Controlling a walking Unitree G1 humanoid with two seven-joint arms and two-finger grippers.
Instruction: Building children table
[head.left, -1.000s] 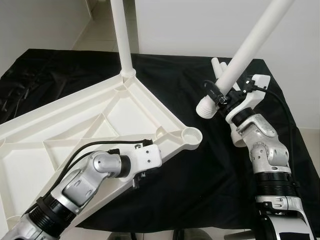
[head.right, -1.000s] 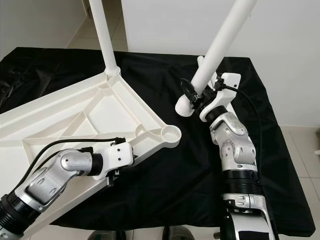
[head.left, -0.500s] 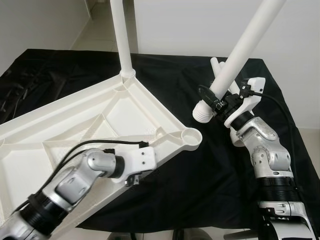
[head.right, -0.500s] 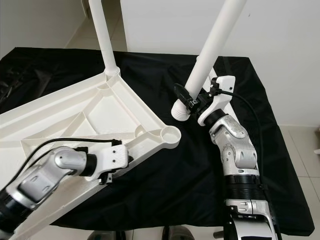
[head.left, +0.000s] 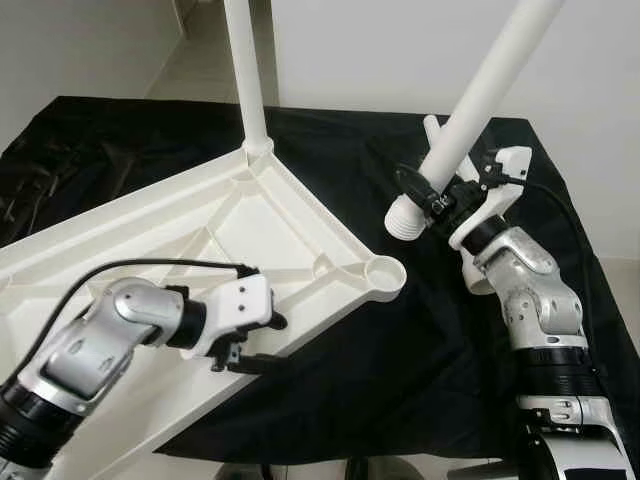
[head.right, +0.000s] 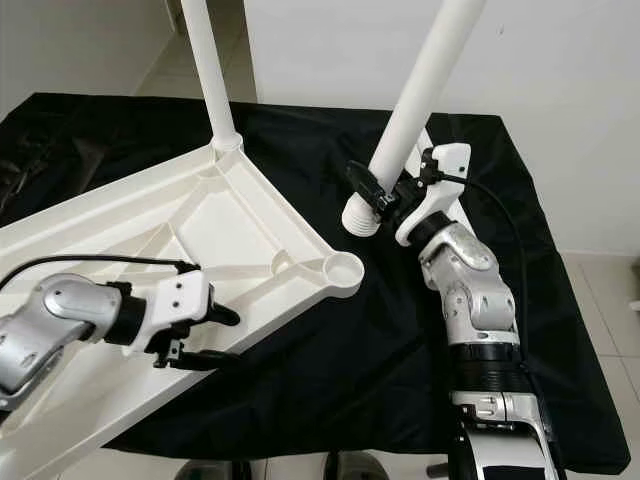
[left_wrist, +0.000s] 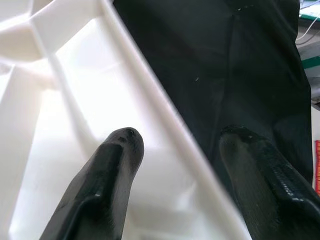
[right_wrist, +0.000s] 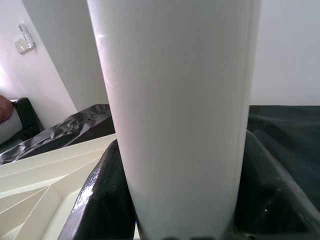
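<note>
The right gripper (head.left: 432, 196) jaws squeeze the white table leg (head.left: 470, 100), tilted, its ribbed end just above the corner socket (head.left: 383, 273). The left gripper (head.left: 262, 343) (jaws open) straddles the upside-down tabletop (head.left: 150, 230) edge.

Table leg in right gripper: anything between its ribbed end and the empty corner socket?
Nothing visible. The table leg, shut in the right gripper, hangs tilted with its ribbed end up and to the right of the open corner socket; between them lies just air above the black cloth.
</note>
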